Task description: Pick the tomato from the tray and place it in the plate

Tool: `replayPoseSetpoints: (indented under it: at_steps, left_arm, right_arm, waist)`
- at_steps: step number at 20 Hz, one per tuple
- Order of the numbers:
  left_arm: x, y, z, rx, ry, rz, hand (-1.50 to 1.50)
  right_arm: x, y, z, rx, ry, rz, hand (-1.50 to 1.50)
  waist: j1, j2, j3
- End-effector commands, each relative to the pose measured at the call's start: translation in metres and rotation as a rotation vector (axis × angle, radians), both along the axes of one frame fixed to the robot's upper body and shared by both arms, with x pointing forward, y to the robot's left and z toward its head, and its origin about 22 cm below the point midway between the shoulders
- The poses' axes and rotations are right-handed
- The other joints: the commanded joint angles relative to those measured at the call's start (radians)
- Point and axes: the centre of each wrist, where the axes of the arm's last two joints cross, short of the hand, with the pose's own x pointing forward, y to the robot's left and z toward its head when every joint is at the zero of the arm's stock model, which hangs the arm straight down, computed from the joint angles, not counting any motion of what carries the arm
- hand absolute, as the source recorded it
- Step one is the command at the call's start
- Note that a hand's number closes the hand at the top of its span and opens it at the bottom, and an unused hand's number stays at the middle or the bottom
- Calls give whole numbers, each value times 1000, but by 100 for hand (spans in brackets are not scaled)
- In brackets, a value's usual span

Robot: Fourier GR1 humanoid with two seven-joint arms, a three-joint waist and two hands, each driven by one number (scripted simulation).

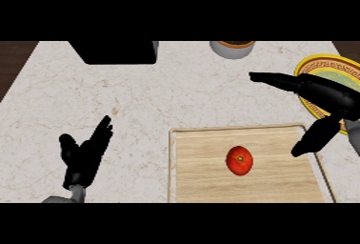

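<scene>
A red tomato (240, 160) lies on the wooden tray (204, 181) at the lower middle right. The yellow-rimmed plate (313, 64) with a green centre sits at the far right edge, partly covered by my right hand (329, 97). That hand is open above the tray's right corner, fingers together and pointing left, thumb pointing down toward the tray and apart from the tomato. My left hand (83, 157) rests open at the lower left, fingers up, holding nothing.
A black box-shaped object (116, 51) stands at the back left of the marble counter. A grey round container with something brown inside (232, 47) stands at the back centre. Dark wood borders the counter's left edge.
</scene>
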Motion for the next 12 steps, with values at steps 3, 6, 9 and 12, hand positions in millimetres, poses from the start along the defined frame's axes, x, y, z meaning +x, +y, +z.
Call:
replayPoseSetpoints:
  at_steps: [3, 6, 9, 12]
  left_arm:
    - [-12, -5, 4, -10, 57, -18, 0]
    - [1, -9, -10, -14, 35, -9, 0]
    - [-9, -9, 1, -2, 33, 6, 0]
    - [11, -9, -16, -7, 31, -13, 0]
  right_arm:
    - [-27, 33, -15, -79, -9, -19, -150]
    - [-35, 48, -34, -123, -21, -32, -150]
    - [-55, 37, -30, -166, 28, -16, -150]
    - [-54, 39, -33, -169, 65, -8, -150]
  waist:
    - [4, 4, -2]
    - [3, 6, -3]
    - [1, 4, -3]
    - [-2, 6, -3]
